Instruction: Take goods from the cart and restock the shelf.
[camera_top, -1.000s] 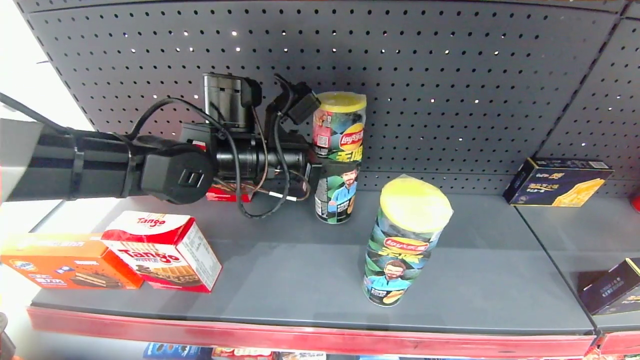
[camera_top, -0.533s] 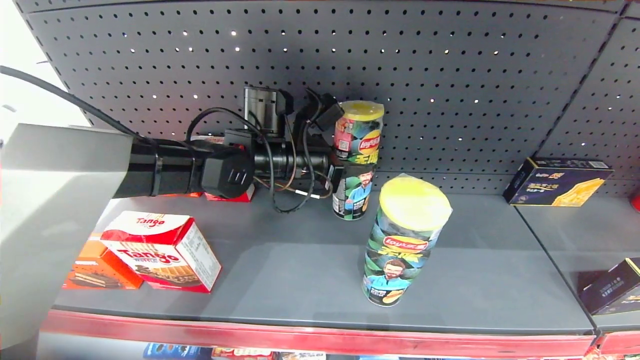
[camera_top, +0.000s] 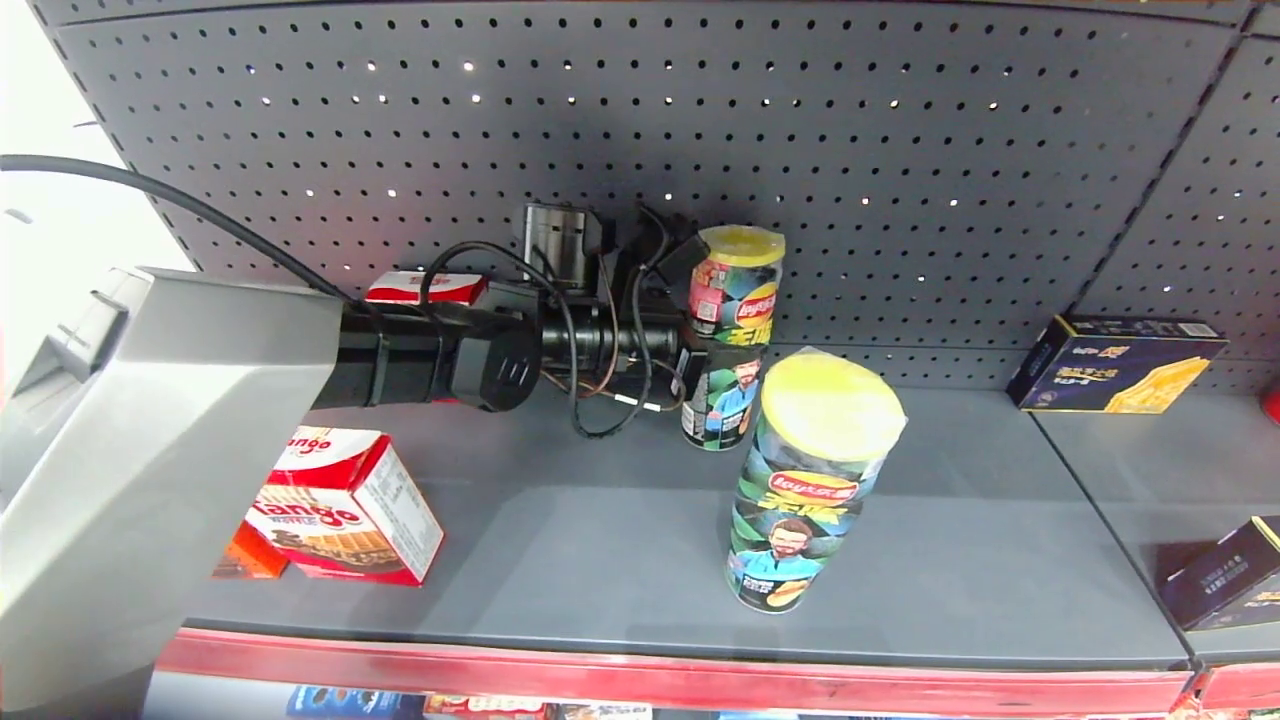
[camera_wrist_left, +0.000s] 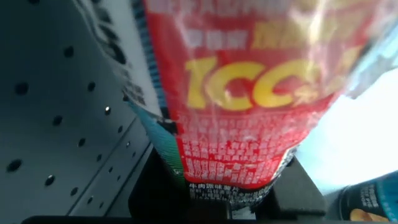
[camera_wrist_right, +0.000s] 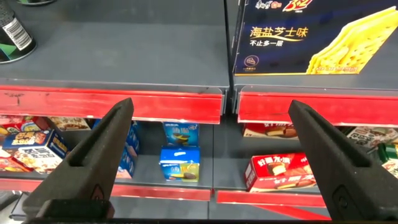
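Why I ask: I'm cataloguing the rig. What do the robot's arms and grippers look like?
The left arm has a pale grey boxy shell, then black cylindrical segments with loose black cables looping by a silver-and-black wrist module. The left gripper is black. The right gripper has two black wedge-shaped fingers tapering to blunt tips.

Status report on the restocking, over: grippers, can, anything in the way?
Left gripper shut on can, upright at shelf back. Right gripper open, empty. Second can stands nearer the front, to the right.
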